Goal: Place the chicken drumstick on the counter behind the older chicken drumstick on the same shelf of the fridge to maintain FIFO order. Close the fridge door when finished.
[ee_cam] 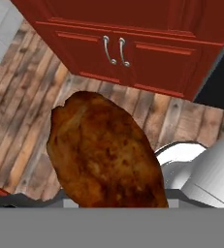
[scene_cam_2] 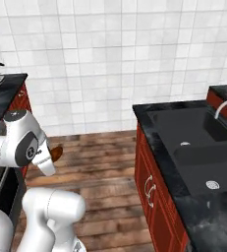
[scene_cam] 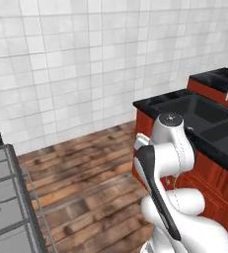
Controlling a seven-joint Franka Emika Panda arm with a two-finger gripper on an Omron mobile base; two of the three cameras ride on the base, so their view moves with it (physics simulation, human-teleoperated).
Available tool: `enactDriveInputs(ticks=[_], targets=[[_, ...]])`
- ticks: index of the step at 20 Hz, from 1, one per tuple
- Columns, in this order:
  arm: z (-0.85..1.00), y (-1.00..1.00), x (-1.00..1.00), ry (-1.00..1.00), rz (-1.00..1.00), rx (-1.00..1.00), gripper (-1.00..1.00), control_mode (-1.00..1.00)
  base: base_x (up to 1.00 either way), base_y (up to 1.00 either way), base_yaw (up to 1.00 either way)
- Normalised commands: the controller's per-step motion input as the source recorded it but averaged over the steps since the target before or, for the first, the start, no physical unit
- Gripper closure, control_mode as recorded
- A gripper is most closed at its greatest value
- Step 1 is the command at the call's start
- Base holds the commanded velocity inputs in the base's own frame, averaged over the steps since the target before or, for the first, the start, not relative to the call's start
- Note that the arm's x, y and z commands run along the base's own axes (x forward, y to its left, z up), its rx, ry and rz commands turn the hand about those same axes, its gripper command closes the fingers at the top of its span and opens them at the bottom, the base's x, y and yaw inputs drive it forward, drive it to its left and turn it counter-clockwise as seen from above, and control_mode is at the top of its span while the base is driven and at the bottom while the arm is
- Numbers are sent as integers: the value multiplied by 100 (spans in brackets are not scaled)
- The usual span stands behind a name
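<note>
Wood floor [ee_cam: 16, 121] below; chicken drumstick [ee_cam: 104, 152] seemingly gripped in claw, fingertips hidden.

White arm [scene_cam: 171, 148] folded tight over base, elbow joint high, forearm angled down and tucked in close. From right side, upper link [scene_cam_2: 21, 140] bent forward, wrist dipping low beside own body. Gripper pointed floorward, clamped on chicken drumstick [ee_cam: 104, 152]; brown tip [scene_cam_2: 56, 153] peeks past wrist.
</note>
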Motion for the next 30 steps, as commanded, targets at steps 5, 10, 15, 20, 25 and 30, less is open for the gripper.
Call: enactDriveInputs(ticks=[5, 10, 15, 20, 25, 30], targets=[[0, 0, 0, 0, 0, 0, 100, 100, 100, -64, 9], [0, 0, 0, 0, 0, 0, 100, 100, 100, -47, 0], [0, 0, 0, 0, 0, 0, 100, 100, 100, 5, -11], [0, 0, 0, 0, 0, 0, 100, 100, 100, 31, -14], [0, 0, 0, 0, 0, 0, 100, 100, 100, 37, -17], [0, 0, 0, 0, 0, 0, 100, 100, 30, 94, 7]])
